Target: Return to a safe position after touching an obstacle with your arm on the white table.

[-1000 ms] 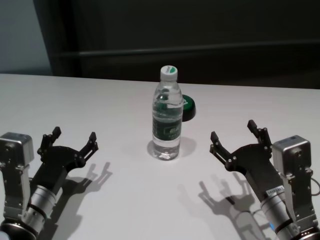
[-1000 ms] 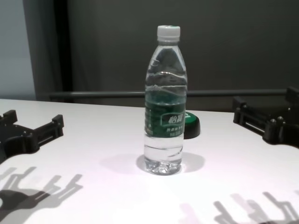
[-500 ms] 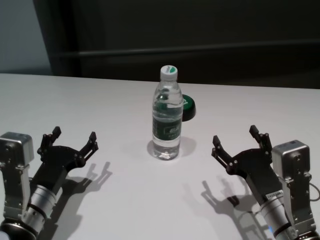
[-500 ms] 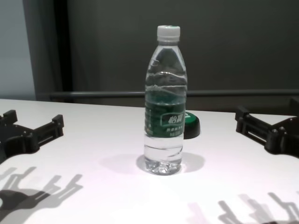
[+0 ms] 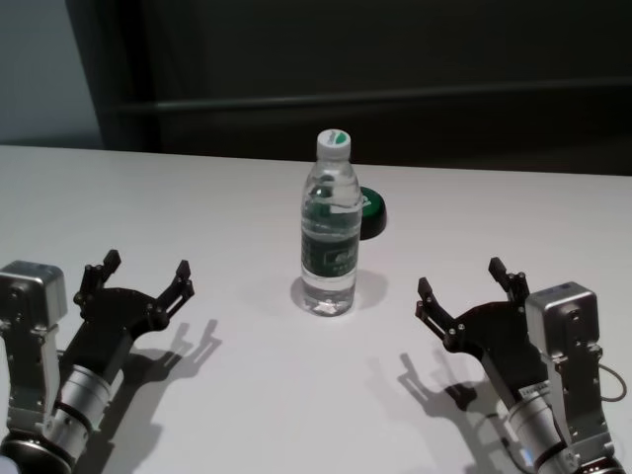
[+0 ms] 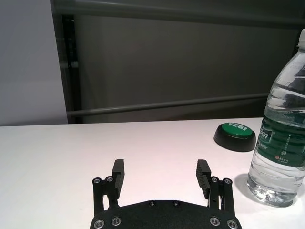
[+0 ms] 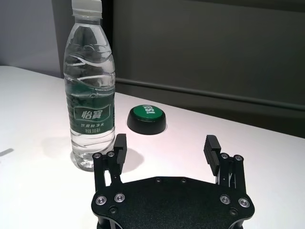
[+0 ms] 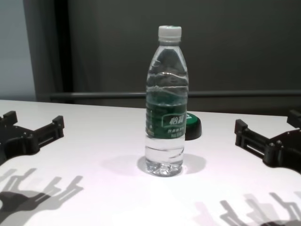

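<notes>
Counter [image 5: 178,207], broad, smooth and white, carries the tall clear plastic water bottle [image 5: 329,237] upright at centre. Right hand [image 5: 462,292] at four o'clock and left hand [image 5: 136,277] at eight o'clock, fingers spread, touch nothing. Retreat looks nearly complete; next, probably settle the right arm clear.

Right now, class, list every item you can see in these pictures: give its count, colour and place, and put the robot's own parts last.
water bottle: one, clear with white cap and dark green label, upright mid-table.
button disc: one, black with green top, behind the bottle toward the robot's right.
white table: one, white, under everything.
wall rail: one, dark, beyond the table's far edge.
left end effector: one, black, open, above the table's near left.
right end effector: one, black, open, above the table's near right.
</notes>
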